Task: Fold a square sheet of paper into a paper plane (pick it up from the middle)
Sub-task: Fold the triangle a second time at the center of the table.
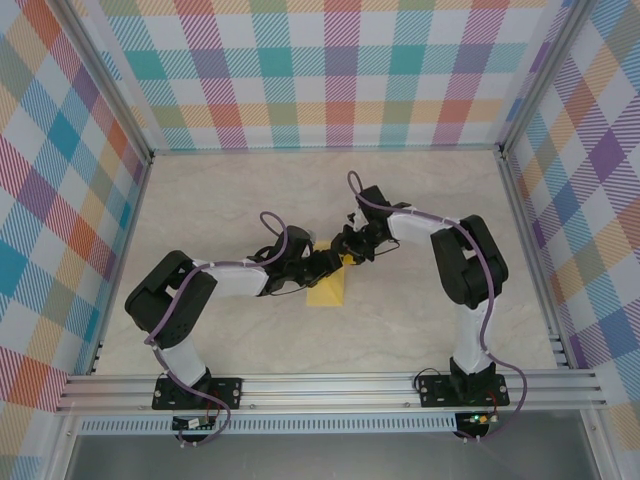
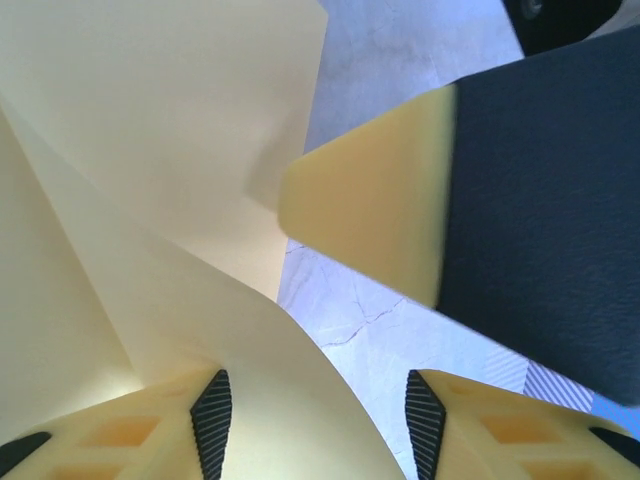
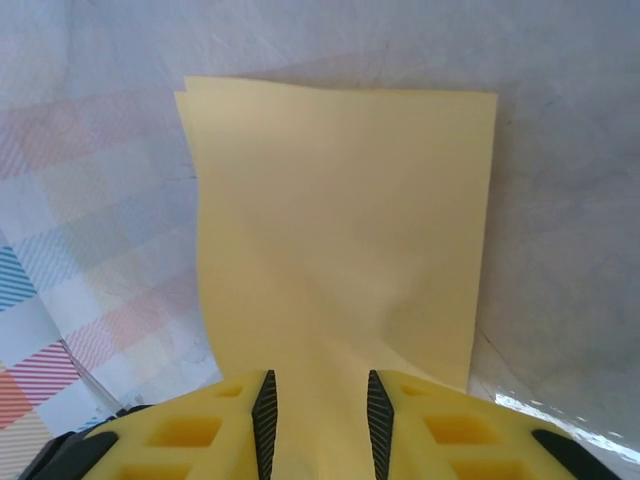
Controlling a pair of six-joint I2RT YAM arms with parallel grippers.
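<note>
The square sheet of paper is yellow and lies folded double, a smaller creased shape at the middle of the table. In the right wrist view the paper stretches away from my right gripper and narrows into a ridge that fills the space between its pads, and that gripper is opening. In the left wrist view my left gripper stands open. The paper curves over its left finger, and bare table shows beside the right pad. A right gripper finger hangs close in front. From above, left gripper and right gripper meet over the paper's far edge.
The pale marble-look table is walled by plaid panels on three sides. An aluminium rail runs along the near edge, where both arm bases are bolted. Both arms bend inward toward the centre.
</note>
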